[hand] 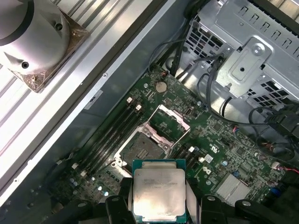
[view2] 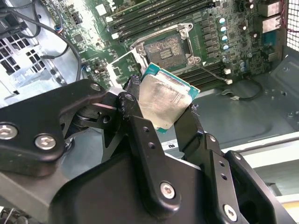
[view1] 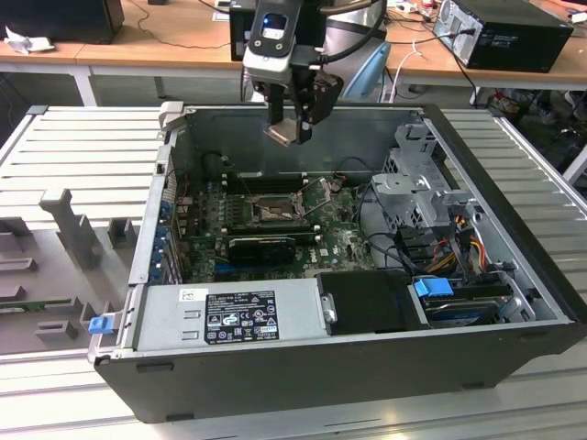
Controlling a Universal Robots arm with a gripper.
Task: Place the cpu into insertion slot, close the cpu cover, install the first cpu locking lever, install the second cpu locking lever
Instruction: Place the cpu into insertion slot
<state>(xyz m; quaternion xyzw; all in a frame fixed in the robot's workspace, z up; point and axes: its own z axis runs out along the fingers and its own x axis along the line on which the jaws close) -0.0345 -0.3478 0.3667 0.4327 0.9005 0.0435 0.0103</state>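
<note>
My gripper (view1: 288,126) hangs over the inside of the open computer case and is shut on the cpu (view1: 282,133). In both wrist views the cpu (view2: 163,99) (hand: 159,190) shows its silver-grey metal top with a greenish edge, pinched between the two black fingers (view2: 136,112). Below it on the green motherboard lies the insertion slot (view1: 274,212) (view2: 164,49) (hand: 143,150), dark and bare inside its metal rim. The cpu cover (hand: 168,122) (view2: 123,68) stands swung up beside the slot. A thin locking lever (view2: 213,73) sticks out free next to the slot.
Long black memory slots (view2: 154,16) flank the socket, and a long black card (view1: 263,246) lies in front of it. A metal drive cage (view1: 415,188) with cables fills the exterior view's right. The power supply (view1: 234,313) sits at the front. Grey fixtures (view1: 73,229) stand left of the case.
</note>
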